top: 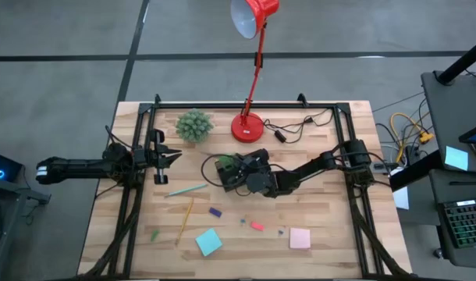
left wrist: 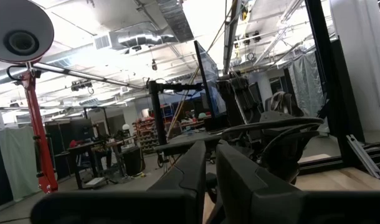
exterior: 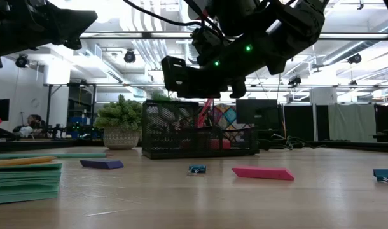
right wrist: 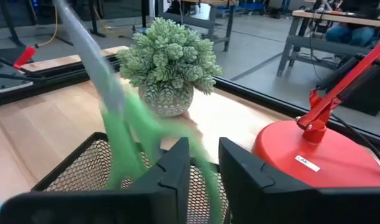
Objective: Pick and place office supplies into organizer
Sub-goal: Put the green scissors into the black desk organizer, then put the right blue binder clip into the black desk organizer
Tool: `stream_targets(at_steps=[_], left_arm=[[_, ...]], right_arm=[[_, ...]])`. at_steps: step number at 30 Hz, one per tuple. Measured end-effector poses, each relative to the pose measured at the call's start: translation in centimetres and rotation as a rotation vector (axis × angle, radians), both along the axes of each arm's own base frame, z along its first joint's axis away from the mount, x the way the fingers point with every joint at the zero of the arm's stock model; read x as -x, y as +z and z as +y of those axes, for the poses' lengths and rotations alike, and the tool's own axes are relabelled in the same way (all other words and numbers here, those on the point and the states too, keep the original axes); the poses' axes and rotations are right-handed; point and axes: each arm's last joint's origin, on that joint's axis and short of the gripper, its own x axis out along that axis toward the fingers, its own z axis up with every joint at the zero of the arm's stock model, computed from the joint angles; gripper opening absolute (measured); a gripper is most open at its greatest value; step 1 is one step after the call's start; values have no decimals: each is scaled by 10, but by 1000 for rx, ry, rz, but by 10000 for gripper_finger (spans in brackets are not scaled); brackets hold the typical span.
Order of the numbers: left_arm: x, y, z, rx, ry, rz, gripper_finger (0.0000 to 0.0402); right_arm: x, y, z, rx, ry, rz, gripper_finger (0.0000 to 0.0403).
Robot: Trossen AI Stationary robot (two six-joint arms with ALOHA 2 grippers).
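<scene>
The black mesh organizer point(top: 257, 158) point(exterior: 194, 130) stands at the table's middle. My right gripper point(top: 239, 176) point(right wrist: 204, 168) hovers over it, fingers nearly together around the green-handled scissors point(right wrist: 124, 124) point(top: 225, 166). The scissors show smeared, with the grey blade up and the handles down in the mesh tray point(right wrist: 78, 168). My left gripper point(top: 174, 156) point(left wrist: 210, 162) waits shut, raised over the table's left side. On the near half of the table lie the pale green pen point(top: 187, 189), yellow pencil point(top: 185, 218), purple eraser point(top: 215, 211), red eraser point(top: 257, 226), blue pad point(top: 208, 242) and pink pad point(top: 300, 238). My right gripper has a green handle strand point(right wrist: 199, 163) of the scissors running down between its two fingers, coming from above the organizer. The strand is smeared and the fingers cover the spot, so the exact hold is hidden. The scissors stand tilted, blade end up, handles inside the organizer.
The spiky plant point(top: 194, 125) and the red lamp's base point(top: 248, 126) stand just beyond the organizer, with a black cable point(top: 294, 127) to the right of the base. A dark frame edges the table's far side and runs down both sides. Bare wood lies between the scattered items.
</scene>
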Motion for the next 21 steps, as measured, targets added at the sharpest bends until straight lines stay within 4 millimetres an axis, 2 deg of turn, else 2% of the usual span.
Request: stream_targets(at_steps=[7,14,21], left_arm=[[0,0,0,0,0,2,22],[0,0,0,0,0,2,22],[0,0,0,0,0,2,22]], right_arm=[[0,0,0,0,0,-1,102],[0,1,0,1,1,-1,100],[3,21,0,66,23,39,90]])
